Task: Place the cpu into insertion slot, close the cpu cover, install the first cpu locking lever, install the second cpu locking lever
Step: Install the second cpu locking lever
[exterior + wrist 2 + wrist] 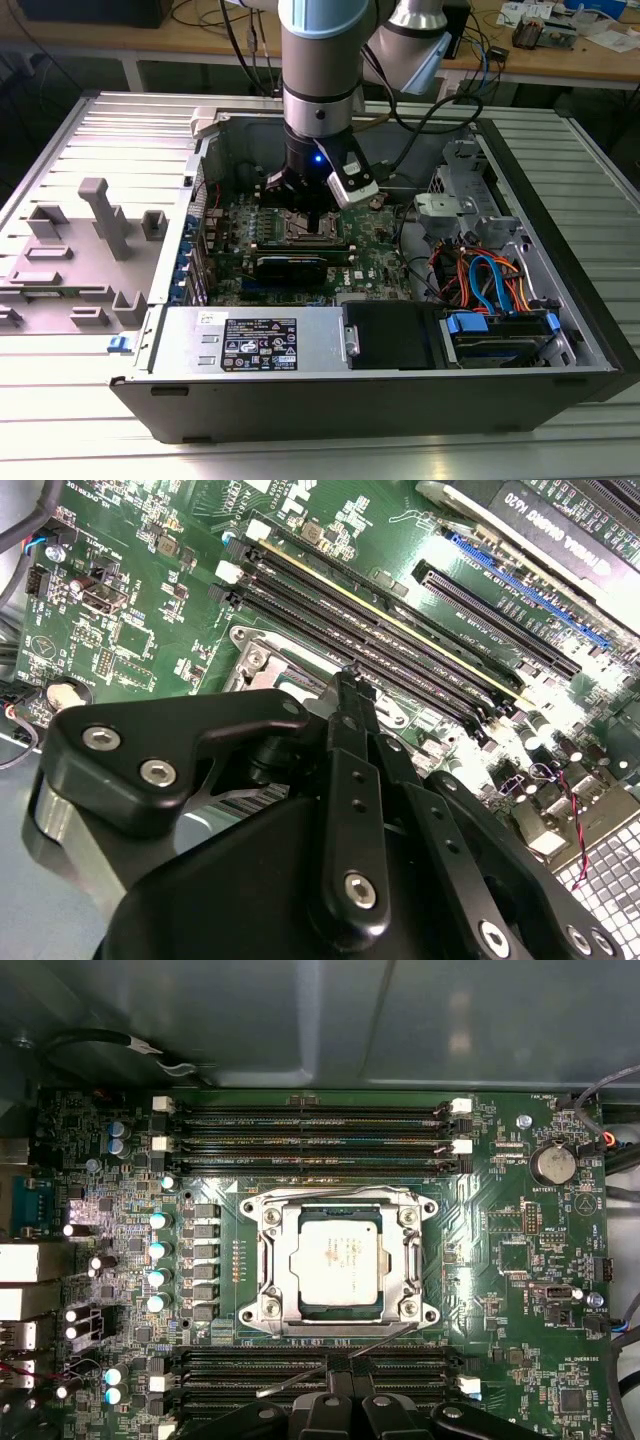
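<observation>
Cpu (340, 1257) sits flat in the insertion slot (340, 1302) on the green circuit board (500, 1260) inside the open computer case (400, 400), with the cpu cover (410, 1260) down around it as a silver frame. A thin locking lever (330, 1365) slants up off the board beside the socket, apparently unlatched. The end effector (340, 1385) hangs just beside that lever with its fingers (350, 780) pressed together, though whether they pinch the lever I cannot tell.
</observation>
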`<state>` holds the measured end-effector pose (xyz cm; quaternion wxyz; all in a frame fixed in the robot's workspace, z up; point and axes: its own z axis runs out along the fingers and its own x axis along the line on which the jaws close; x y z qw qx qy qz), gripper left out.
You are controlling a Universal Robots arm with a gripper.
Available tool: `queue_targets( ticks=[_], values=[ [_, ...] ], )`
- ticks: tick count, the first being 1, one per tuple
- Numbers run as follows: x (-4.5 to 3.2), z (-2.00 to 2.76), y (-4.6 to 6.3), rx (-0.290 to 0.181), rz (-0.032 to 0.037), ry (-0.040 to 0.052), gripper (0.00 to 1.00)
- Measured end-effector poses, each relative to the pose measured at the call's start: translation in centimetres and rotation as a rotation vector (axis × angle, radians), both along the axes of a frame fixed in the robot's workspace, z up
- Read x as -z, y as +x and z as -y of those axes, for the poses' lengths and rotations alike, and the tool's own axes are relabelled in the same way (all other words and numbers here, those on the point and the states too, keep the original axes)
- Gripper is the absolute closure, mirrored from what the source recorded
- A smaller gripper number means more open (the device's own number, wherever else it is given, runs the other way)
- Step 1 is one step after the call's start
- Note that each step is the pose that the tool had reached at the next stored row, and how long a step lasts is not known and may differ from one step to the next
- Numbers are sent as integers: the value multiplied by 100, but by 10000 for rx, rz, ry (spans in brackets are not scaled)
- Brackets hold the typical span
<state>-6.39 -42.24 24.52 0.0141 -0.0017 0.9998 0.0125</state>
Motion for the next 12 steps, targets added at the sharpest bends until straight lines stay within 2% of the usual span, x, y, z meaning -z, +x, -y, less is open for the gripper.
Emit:
queue_targets(
  ticks=[4, 7, 8, 12],
  values=[
    [0, 0, 0, 1, -1, 0, 89],
    [0, 0, 2, 1, -147, 0, 89],
    [0, 2, 2, 1, -231, 0, 89],
    [2, 21, 1, -1, -237, 9, 89]
  ],
)
